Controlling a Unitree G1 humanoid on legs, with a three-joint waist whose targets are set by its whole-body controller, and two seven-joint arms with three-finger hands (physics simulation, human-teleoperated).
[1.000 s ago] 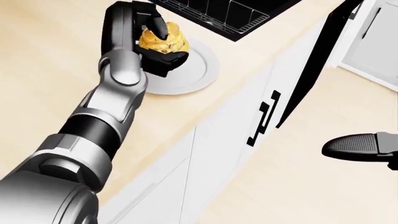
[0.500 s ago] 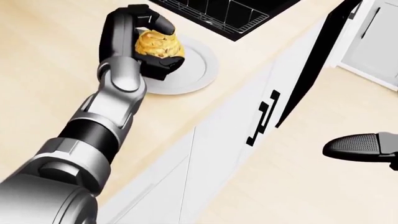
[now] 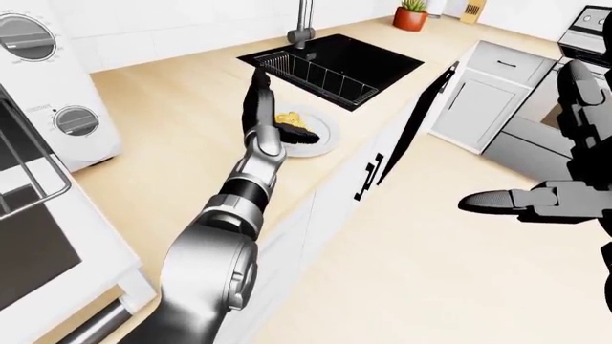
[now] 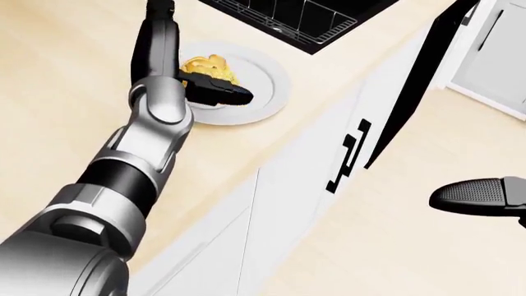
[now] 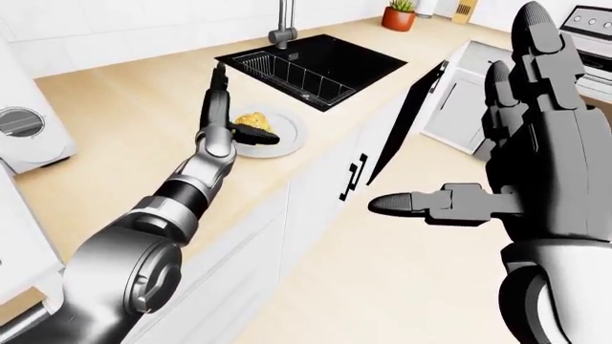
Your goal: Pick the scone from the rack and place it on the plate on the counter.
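The golden scone point(image 4: 205, 68) lies on the white plate point(image 4: 267, 83) on the light wooden counter point(image 4: 66, 92). My left hand point(image 4: 203, 50) is open beside the scone. Its fingers point(image 4: 160, 18) stand straight toward the top of the head view, and its thumb point(image 4: 224, 92) stretches over the plate just below the scone. No finger closes round the scone. The black wire rack point(image 3: 321, 75) sits in the black sink point(image 3: 368, 50), above the plate. My right hand point(image 5: 468, 136) is open and empty, spread wide over the floor at the right.
A faucet point(image 3: 303, 25) stands behind the sink, and a potted plant point(image 3: 412, 14) is at the counter's far end. A dark open panel point(image 3: 421, 115) hangs off the counter edge. A white oven appliance point(image 3: 48, 107) is at the left, and a stove point(image 3: 588, 25) at the top right.
My left hand has opened and let go of the scone, which now rests on the plate. The fingers have straightened away from it. My right hand has barely moved.
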